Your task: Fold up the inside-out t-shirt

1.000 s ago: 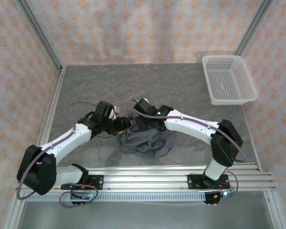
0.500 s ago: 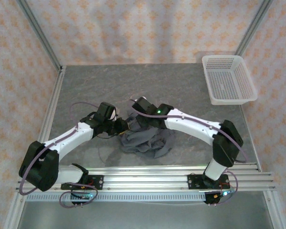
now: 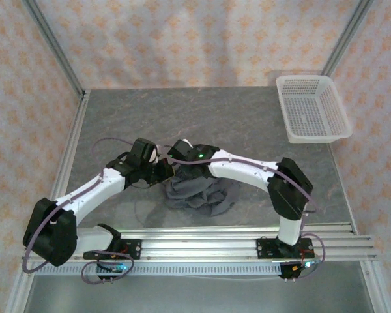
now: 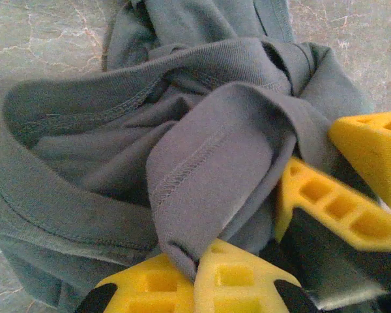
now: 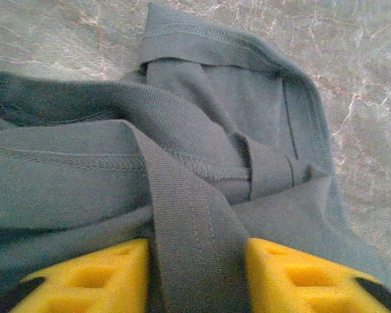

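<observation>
The inside-out t-shirt (image 3: 199, 195) lies crumpled in a dark slate-grey heap on the table, between the two arms. My left gripper (image 3: 164, 171) sits at the heap's upper left. In the left wrist view the left gripper (image 4: 199, 264) is shut, with a stitched fold of the t-shirt (image 4: 202, 163) pinched between its yellow fingertips. My right gripper (image 3: 178, 155) is close beside it, and its yellow fingers (image 4: 332, 205) show at the right of that view. In the right wrist view the right gripper (image 5: 197, 277) is still open, with a ribbed band of the t-shirt (image 5: 189, 202) between its fingers.
A white mesh basket (image 3: 316, 137) stands at the back right of the grey stone-patterned table (image 3: 247, 114). Metal frame rails run along the table's left edge (image 3: 68, 163) and near edge (image 3: 202, 238). Patterned walls close in the back and sides.
The right arm has swung left, bringing its gripper up against the left gripper over the heap's upper left. The left gripper has barely moved.
</observation>
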Controlling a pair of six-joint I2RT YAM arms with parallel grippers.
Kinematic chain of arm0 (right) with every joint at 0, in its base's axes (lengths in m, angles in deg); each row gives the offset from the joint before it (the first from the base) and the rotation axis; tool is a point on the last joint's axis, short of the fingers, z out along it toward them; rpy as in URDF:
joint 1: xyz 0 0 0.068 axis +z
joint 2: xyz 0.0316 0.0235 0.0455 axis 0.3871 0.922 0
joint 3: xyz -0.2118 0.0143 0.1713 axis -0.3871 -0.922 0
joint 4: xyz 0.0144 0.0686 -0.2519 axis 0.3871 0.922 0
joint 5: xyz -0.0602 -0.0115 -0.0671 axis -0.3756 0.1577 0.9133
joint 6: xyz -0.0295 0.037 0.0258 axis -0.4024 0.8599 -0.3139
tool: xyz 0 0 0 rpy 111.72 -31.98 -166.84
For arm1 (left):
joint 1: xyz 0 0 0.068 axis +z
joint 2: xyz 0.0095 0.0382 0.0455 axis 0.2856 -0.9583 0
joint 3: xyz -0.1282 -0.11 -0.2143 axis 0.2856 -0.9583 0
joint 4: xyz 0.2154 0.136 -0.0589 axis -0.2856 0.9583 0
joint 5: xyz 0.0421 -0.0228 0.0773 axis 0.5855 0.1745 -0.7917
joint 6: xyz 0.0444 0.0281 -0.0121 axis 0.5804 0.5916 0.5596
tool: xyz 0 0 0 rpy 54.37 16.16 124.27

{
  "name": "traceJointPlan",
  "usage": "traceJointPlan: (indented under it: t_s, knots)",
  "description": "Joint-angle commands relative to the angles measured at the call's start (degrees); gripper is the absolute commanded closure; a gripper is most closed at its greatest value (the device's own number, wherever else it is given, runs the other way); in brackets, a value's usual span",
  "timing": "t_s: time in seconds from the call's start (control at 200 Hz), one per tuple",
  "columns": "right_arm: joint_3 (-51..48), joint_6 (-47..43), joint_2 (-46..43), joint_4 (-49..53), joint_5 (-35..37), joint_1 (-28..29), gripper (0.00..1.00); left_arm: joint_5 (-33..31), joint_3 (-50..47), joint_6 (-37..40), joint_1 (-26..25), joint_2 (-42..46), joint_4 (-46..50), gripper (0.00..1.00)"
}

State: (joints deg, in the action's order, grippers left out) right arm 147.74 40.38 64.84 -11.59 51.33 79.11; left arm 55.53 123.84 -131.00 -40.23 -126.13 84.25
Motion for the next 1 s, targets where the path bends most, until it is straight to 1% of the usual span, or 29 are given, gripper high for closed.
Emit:
traceJointPlan:
  t_s: [0.0, 0.05, 0.085, 0.255, 0.365, 0.415, 0.46, 0.495, 0.52, 0.595, 0.665, 0.706, 0.751, 0.801, 0.861, 0.926, 0.956, 0.996]
  knots:
    - [2.60, 0.05, -0.45, 2.59, 7.84, 0.06, 0.76, -2.31, 1.34, 1.71, -0.44, 1.58, 2.86, 0.96]
    - [1.72, 0.38, -1.51, 2.56, 10.01, 0.04, 0.85, -2.89, 1.40, 2.08, -0.36, 1.82, 3.48, 0.96]
    - [0.76, 0.47, -2.64, 2.41, 11.32, -0.01, 0.89, -3.38, 1.44, 2.40, -0.34, 1.90, 3.97, 0.96]
    - [-3.05, 0.80, -7.76, 2.52, 12.70, -1.47, 1.00, -4.10, 2.14, 3.68, -0.26, 1.87, 5.24, 0.96]
    - [-4.13, 1.23, -10.91, 2.45, 7.17, -2.98, 1.00, -4.45, 2.74, 4.58, -0.10, 1.81, 5.90, 0.96]
    - [-3.74, 2.22, -12.29, 2.89, 2.50, -3.89, 1.00, -5.11, 3.59, 6.19, 0.10, 1.70, 7.28, 0.95]
    - [-3.40, 3.86, -13.90, 2.90, -3.14, -5.25, 1.00, -6.85, 5.09, 9.40, 0.27, 1.50, 10.16, 0.94]
    - [-3.40, 5.40, -15.42, 2.54, -8.34, -6.71, 1.00, -9.75, 6.95, 12.32, 0.26, 1.42, 13.62, 0.92]
    - [-3.45, 6.60, -16.41, 2.13, -12.34, -8.13, 1.00, -12.73, 8.61, 16.42, 0.26, 1.33, 16.63, 0.90]
    - [-3.40, 10.70, -19.48, 1.65, -21.49, -13.06, 1.00, -26.00, 14.49, 22.59, 0.26, 0.68, 26.35, 0.89]
    - [-4.05, 14.75, -22.59, 0.64, -26.81, -18.44, 1.00, -36.35, 18.63, 25.70, 0.35, 0.33, 31.87, 0.89]
    - [-4.85, 17.13, -24.40, -0.59, -29.42, -21.42, 1.00, -40.18, 20.12, 26.58, 0.57, 0.24, 33.26, 0.88]
    - [-6.02, 19.28, -26.01, -2.50, -32.49, -24.16, 1.00, -42.21, 21.17, 27.09, 1.07, 0.06, 33.73, 0.88]
    - [-6.53, 20.70, -26.71, -4.06, -36.99, -25.83, 1.00, -41.70, 22.13, 27.49, 1.48, -0.39, 33.45, 0.88]
    - [-6.28, 22.20, -25.84, -6.05, -43.57, -26.01, 1.00, -38.00, 23.28, 27.71, 1.58, -0.87, 32.53, 0.88]
    - [-6.29, 26.06, -24.14, -9.59, -51.32, -26.01, 1.00, -31.02, 23.60, 27.64, 1.58, -0.43, 29.91, 0.87]
    - [-6.39, 27.43, -23.64, -10.66, -52.75, -25.99, 1.00, -26.89, 23.29, 27.76, 1.58, 0.26, 27.96, 0.85]
    - [-6.51, 28.28, -23.56, -11.29, -52.91, -26.01, 1.00, -20.59, 22.41, 28.08, 1.62, 1.70, 24.74, 0.82]
